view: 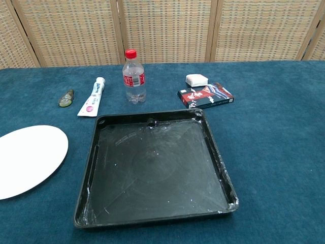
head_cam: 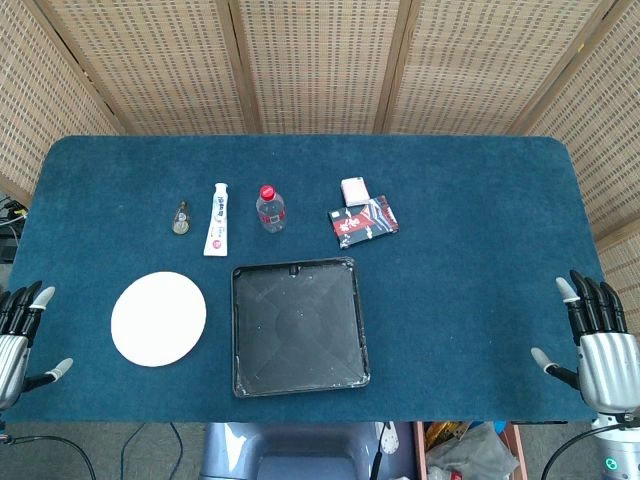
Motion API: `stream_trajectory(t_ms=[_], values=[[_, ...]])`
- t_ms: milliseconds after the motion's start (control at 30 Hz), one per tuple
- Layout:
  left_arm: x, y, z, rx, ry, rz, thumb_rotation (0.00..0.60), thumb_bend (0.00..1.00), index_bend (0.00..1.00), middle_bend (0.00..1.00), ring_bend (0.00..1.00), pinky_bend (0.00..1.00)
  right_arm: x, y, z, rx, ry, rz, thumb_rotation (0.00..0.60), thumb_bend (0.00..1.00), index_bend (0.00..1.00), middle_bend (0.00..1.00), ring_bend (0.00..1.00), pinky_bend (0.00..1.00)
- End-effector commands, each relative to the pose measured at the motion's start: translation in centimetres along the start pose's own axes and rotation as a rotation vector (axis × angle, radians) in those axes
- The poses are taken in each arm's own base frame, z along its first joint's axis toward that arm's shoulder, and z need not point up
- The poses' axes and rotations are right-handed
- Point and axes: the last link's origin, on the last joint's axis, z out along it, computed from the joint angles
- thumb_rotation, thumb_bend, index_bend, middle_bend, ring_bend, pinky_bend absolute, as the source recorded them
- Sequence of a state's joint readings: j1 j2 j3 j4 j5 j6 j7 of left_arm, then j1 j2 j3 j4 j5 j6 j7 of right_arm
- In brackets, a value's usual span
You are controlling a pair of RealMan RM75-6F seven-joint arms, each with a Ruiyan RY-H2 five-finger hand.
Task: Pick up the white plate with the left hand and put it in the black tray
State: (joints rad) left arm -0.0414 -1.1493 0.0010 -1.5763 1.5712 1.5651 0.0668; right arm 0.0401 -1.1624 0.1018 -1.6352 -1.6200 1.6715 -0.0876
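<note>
A round white plate point(head_cam: 158, 318) point(view: 25, 158) lies flat on the blue table, just left of the square black tray point(head_cam: 243, 378) point(view: 223, 168), which holds nothing. My left hand point(head_cam: 18, 335) hovers at the table's front left edge, well left of the plate, with fingers spread and nothing in it. At the front right edge my right hand point(head_cam: 596, 340) is likewise spread and holds nothing. Neither hand shows in the chest view.
Behind the tray stand a clear bottle with a red cap point(head_cam: 270, 209) point(view: 134, 76), a toothpaste tube point(head_cam: 216, 220) point(view: 91, 97), a small dark object point(head_cam: 180, 217) point(view: 66, 97), a patterned box point(head_cam: 363, 221) point(view: 205, 96) and a small white block point(head_cam: 354, 190) point(view: 197, 80). Wicker screens back the table.
</note>
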Motion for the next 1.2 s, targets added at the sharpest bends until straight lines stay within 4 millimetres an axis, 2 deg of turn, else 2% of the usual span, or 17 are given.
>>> stream_trajectory(t_ms=[33, 300, 500, 600, 800, 900, 1200], values=[[-0.2, 0.1, -0.1, -0.003, -0.015, -0.007, 0.6, 0.0, 0.0, 0.0, 0.0, 0.0, 0.0, 0.0, 0.0, -0.002, -0.001, 0.002, 0.6, 0.0, 0.0, 0.0, 0.0, 0.0], [-1.5, 0.6, 0.0, -0.025, -0.046, 0.001, 0.6, 0.0, 0.0, 0.0, 0.0, 0.0, 0.1, 0.0, 0.0, -0.003, -0.002, 0.001, 0.6, 0.0, 0.0, 0.0, 0.0, 0.0], [-5.4, 2.1, 0.1, -0.09, -0.133, -0.035, 0.6, 0.0, 0.0, 0.0, 0.0, 0.0, 0.1, -0.1, 0.1, -0.003, -0.001, 0.005, 0.6, 0.0, 0.0, 0.0, 0.0, 0.0], [-8.3, 3.3, 0.4, -0.122, -0.181, -0.082, 0.6, 0.0, 0.01, 0.0, 0.0, 0.0, 0.1, -0.1, 0.1, -0.001, -0.004, 0.015, 0.6, 0.0, 0.0, 0.0, 0.0, 0.0], [-11.1, 4.9, 1.5, -0.154, -0.195, -0.088, 0.6, 0.0, 0.12, 0.0, 0.0, 0.0, 0.1, 0.0, 0.3, 0.002, -0.009, 0.023, 0.6, 0.0, 0.0, 0.0, 0.0, 0.0], [-12.3, 5.3, 1.8, -0.164, -0.212, -0.073, 0.6, 0.04, 0.18, 0.0, 0.0, 0.0, 0.2, 0.1, 0.4, -0.002, -0.011, 0.031, 0.6, 0.0, 0.0, 0.0, 0.0, 0.0], [-13.4, 5.4, 2.3, -0.154, -0.225, -0.083, 0.6, 0.08, 0.23, 0.0, 0.0, 0.0, 0.3, 0.3, 0.4, -0.008, -0.013, 0.042, 0.6, 0.0, 0.0, 0.0, 0.0, 0.0]])
